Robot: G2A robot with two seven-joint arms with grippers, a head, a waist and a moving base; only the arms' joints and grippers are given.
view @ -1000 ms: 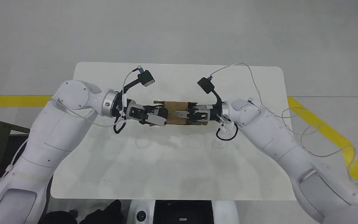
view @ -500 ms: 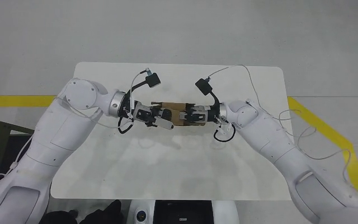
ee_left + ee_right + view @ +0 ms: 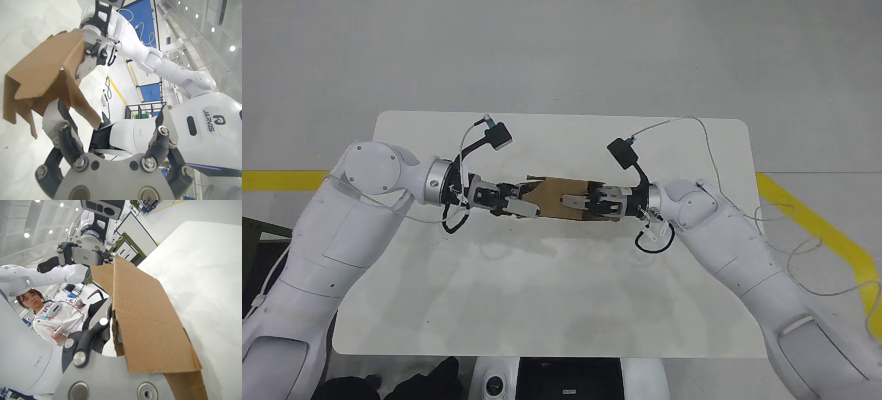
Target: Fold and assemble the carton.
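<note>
Right end effector (image 3: 587, 203): clamped on one end of the carton (image 3: 560, 196). One finger presses flat on a brown panel and the other is tucked behind the cardboard.
Left end effector (image 3: 110, 108): spread wide and gripping nothing. One of its fingers (image 3: 54, 113) sits just behind a loose flap (image 3: 81, 102), while the other stands well clear of the cardboard.
Carton: there it is, plain brown cardboard, only part-folded. It is held above the counter (image 3: 542, 300) between the two end effectors and runs lengthwise from one arm to the other.
Carton's place: over the middle of the counter, a little nearer the far edge than the robot's side.
Flaps: at the left end effector's end they splay open, and one slants down across that finger. At the other end the panels are creased into a corner under the right end effector.
Arms: they come in from opposite sides and meet at the carton.
Counter: white, with rounded corners.
Cable (image 3: 682, 118): thin and white, arcing from the right wrist over the counter's far right part.
Floor: grey, with a yellow line (image 3: 277, 180) running out past the counter on both sides.
</note>
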